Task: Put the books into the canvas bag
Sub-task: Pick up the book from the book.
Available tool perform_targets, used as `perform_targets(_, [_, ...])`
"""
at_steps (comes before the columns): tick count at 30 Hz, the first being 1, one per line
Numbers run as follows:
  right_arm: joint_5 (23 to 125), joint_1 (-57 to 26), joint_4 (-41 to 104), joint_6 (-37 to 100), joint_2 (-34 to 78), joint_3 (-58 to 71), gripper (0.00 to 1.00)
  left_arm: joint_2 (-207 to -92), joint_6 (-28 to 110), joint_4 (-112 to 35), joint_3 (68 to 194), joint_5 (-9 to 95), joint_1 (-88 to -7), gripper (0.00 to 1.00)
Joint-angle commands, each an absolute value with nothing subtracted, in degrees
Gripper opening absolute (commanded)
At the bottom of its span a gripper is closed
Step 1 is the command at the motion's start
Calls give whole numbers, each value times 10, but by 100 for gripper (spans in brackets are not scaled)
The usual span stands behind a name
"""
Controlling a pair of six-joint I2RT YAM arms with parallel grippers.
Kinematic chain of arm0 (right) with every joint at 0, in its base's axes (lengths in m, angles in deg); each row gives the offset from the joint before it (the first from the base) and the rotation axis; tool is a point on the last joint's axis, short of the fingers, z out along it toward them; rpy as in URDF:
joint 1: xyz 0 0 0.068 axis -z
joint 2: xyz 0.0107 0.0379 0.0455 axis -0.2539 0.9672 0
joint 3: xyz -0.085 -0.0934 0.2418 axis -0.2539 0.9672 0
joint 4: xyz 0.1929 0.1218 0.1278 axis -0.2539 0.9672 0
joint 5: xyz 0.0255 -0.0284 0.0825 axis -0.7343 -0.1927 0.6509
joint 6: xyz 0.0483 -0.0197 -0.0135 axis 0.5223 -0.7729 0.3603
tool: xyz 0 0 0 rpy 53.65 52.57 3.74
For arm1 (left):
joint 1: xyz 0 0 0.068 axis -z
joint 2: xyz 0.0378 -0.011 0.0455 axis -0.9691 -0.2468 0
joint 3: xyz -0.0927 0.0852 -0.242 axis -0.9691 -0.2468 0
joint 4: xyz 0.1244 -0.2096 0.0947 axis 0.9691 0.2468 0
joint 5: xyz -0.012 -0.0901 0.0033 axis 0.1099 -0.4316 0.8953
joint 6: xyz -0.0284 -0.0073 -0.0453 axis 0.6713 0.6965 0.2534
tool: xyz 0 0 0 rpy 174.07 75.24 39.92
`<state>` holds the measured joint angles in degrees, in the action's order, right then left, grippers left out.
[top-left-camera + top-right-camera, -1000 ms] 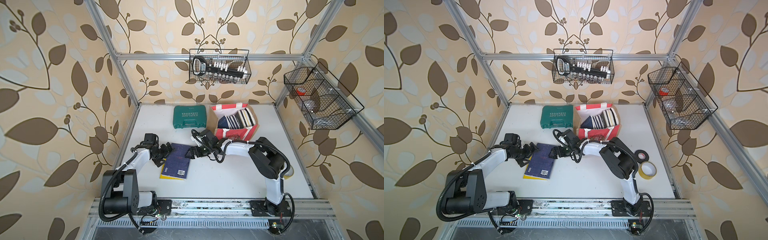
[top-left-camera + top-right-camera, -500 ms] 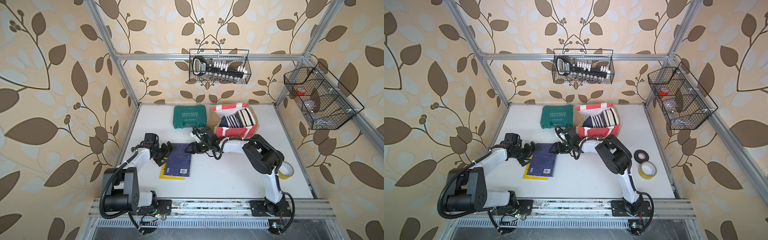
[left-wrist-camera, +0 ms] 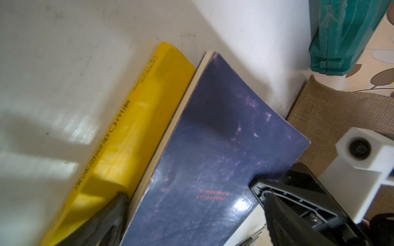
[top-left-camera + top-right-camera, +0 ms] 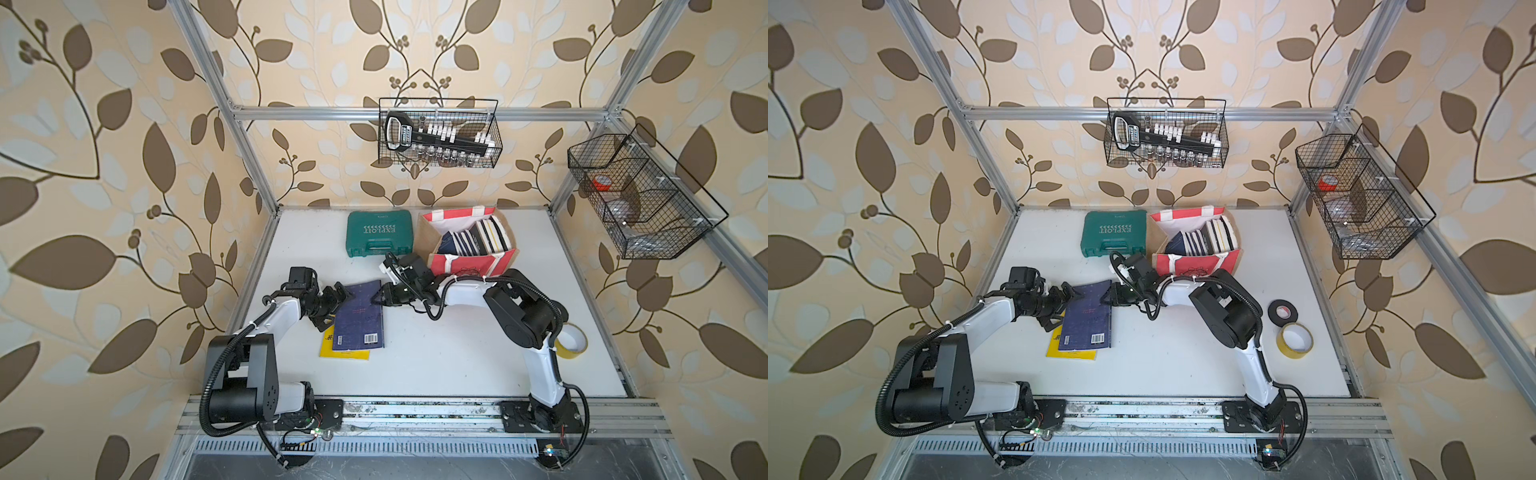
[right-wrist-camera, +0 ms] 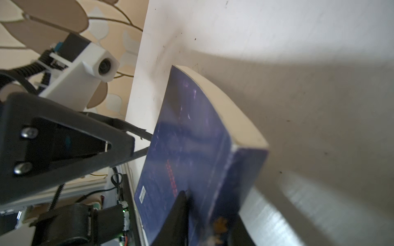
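Newly closed, the right gripper is clamped on the navy book at its corner, mid-frame; the left gripper is held open. A slip from this shallow pinch is risked.

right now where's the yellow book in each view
Top view: the yellow book pokes out from under the navy book, on the side nearest the arm bases.
Top view: same place, under the navy book.
Left wrist: its yellow spine runs alongside the navy book.
Right wrist: not in it; only the navy book shows.
Shared landmark: the navy book.
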<state>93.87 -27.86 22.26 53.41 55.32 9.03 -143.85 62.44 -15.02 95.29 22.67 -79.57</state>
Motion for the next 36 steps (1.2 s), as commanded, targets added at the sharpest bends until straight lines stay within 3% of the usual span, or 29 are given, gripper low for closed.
perform_targets(1, [935, -295, 221, 523, 536, 88, 10, -1445, 634, -168, 940, 188, -797, 99])
perform_targets(5, [916, -297, 227, 518, 502, 98, 2, -1418, 639, -185, 939, 162, -797, 99])
perform_targets(13, [901, -300, 218, 517, 407, 122, 0, -1330, 611, -136, 993, 137, -797, 99])
perform_targets(28, [912, -274, 220, 515, 274, 127, 0, -1296, 522, -97, 1094, -27, -796, 98])
perform_targets(36, [982, -231, 172, 539, 190, 153, 0, -1289, 593, -226, 1068, -119, -779, 94])
